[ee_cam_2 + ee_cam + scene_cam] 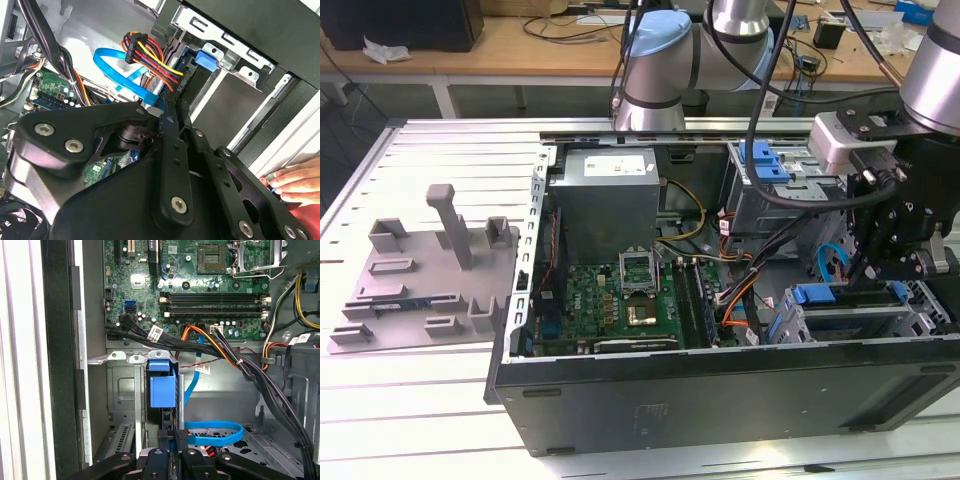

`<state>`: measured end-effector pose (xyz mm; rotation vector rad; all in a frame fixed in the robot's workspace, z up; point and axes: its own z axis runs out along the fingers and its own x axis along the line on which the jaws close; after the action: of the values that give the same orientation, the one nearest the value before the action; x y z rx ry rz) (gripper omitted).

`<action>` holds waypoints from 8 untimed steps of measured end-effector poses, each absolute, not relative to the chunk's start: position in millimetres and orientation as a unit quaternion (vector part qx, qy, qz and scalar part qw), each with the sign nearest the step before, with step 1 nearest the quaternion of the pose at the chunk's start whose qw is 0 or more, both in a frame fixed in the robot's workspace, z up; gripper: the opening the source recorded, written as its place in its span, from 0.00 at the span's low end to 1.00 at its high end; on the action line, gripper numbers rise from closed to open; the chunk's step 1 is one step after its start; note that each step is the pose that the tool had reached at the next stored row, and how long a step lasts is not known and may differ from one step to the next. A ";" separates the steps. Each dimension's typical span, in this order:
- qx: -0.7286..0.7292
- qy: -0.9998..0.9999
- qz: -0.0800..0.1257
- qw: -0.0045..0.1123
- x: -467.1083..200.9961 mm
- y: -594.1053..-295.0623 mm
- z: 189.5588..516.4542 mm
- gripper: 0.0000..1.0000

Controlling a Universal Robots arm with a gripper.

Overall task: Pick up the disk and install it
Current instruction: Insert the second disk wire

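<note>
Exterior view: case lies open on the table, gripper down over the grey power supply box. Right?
Not quite. The case does lie open, but the gripper is down at the drive bay at the exterior view's right end. The power supply box sits well toward that view's left, apart from it. The exterior view shows this.
</note>
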<state>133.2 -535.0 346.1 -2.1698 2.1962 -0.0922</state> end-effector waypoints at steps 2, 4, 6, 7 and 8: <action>-0.702 0.711 -0.030 0.026 133.2 -534.8 346.2 0.16; -0.702 0.711 -0.030 0.026 133.2 -534.7 346.2 0.16; -0.702 0.711 -0.030 0.026 133.2 -534.7 345.9 0.16; -0.702 0.711 -0.030 0.026 133.2 -534.7 345.3 0.16; -0.702 0.711 -0.030 0.026 133.2 -534.7 345.0 0.16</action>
<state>133.2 -534.7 345.0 -2.1700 2.1962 -0.0924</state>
